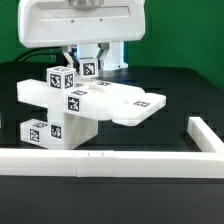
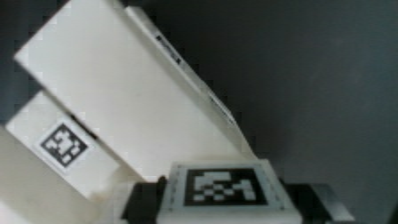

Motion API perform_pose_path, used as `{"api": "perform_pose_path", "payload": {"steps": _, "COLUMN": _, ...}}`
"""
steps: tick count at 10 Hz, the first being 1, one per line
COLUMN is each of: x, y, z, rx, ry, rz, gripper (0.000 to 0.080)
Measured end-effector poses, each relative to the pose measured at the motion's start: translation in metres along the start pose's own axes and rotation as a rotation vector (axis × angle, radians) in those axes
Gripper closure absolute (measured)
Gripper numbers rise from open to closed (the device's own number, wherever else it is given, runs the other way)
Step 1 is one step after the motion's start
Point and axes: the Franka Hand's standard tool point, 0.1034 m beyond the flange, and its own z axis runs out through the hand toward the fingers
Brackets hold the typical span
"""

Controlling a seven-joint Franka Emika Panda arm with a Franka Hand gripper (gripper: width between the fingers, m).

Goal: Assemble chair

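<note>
The chair parts are matte white tagged pieces clustered left of centre in the exterior view. A flat slab (image 1: 138, 104) lies on top of a stack of blocky parts (image 1: 55, 108). My gripper (image 1: 86, 62) hangs over the back of that stack. In the wrist view the gripper (image 2: 224, 200) is shut on a small white block (image 2: 221, 184) with a square tag, one dark finger (image 2: 148, 198) on each side. A large white slab (image 2: 125, 85) and another tagged face (image 2: 64, 146) lie beyond it. What the block rests on is hidden.
A long low white border rail (image 1: 100, 162) runs along the front and turns back at the exterior view's right (image 1: 206, 136). The table top is black. The white arm body (image 1: 80, 20) fills the top of the view.
</note>
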Motion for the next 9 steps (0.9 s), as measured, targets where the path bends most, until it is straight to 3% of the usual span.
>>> {"api": "perform_pose_path", "payload": {"steps": 1, "x": -0.0009, "y": -0.0001, "z": 0.0008, "rx": -0.002, "ry": 0.002, "rz": 0.066, "gripper": 0.0519}}
{"api": "perform_pose_path", "payload": {"steps": 5, "x": -0.0018, "y": -0.0033, "z": 0.0036, "rx": 0.038, "ry": 0.007, "rz": 0.543, "gripper": 0.052}}
{"api": "perform_pose_path", "payload": {"steps": 9, "x": -0.0008, "y": -0.0048, "z": 0.0035, "rx": 0.039, "ry": 0.005, "rz": 0.672, "gripper": 0.0522}}
